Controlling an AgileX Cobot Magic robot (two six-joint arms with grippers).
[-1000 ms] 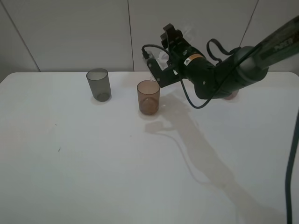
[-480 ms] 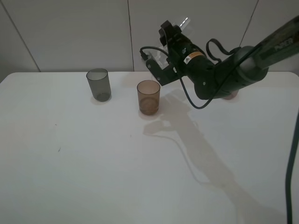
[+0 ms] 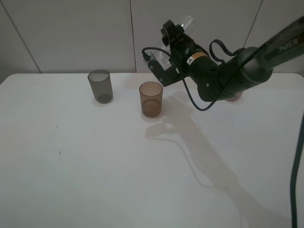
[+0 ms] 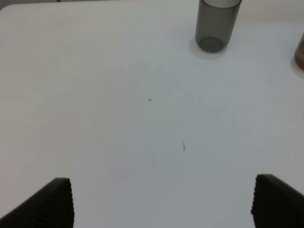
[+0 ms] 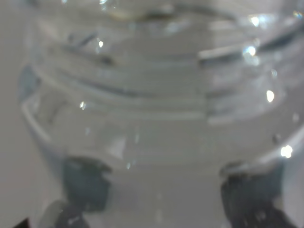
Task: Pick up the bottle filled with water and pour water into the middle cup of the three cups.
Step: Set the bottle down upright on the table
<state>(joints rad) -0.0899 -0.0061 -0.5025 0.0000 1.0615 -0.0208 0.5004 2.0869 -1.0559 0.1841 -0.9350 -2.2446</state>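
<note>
My right gripper (image 3: 172, 37) is clamped on the bottle (image 3: 184, 21), holding it in the air above the far edge of the counter (image 3: 95, 166). In the right wrist view the clear threaded neck fills nearly everything, with my dark finger pads (image 5: 85, 187) pressed against the plastic on either side. From the high camera the bottle is tilted, and its clear plastic shows both above the gripper and below it to the left. It hangs above and just to the right of the orange cup (image 3: 151, 99), without touching it.

The three cups stand upright in a row along the far edge. The grey cup (image 3: 100, 85) is toward the far left corner and the orange one is near the middle. The pink cup (image 3: 233, 97) is toward the far right, mostly hidden behind my right arm.

My left gripper (image 4: 166, 204) is spread wide and holds nothing. It hovers over bare counter, well short of the grey cup.
</note>
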